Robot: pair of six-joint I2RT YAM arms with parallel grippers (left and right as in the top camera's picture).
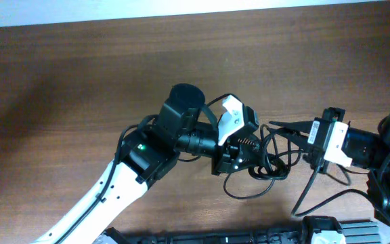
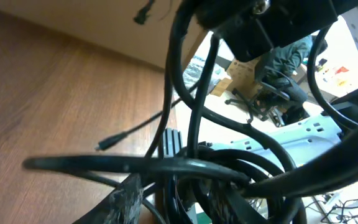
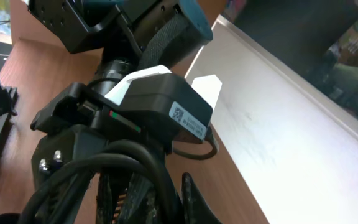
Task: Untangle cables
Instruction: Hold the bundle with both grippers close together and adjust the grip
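The cables (image 1: 273, 163) hang bunched in a black knot over the wooden table, with one loop (image 1: 249, 194) trailing toward the front. My left gripper (image 1: 240, 154) reaches into the knot from the left. In the left wrist view, cables (image 2: 166, 165) fill the gap beside its fingers (image 2: 127, 199), and it is part open. My right gripper (image 1: 276, 127) points left from the right side, its jaws together on a strand. In the right wrist view, a black cable (image 3: 135, 155) runs down between its fingers (image 3: 191, 200). A small plug (image 2: 104, 144) hangs from a cable.
A black ribbed object (image 1: 249, 238) lies along the table's front edge. The right arm's own wire (image 1: 317, 193) curves down to the front right. The table's far edge (image 1: 195, 15) meets a pale surface.
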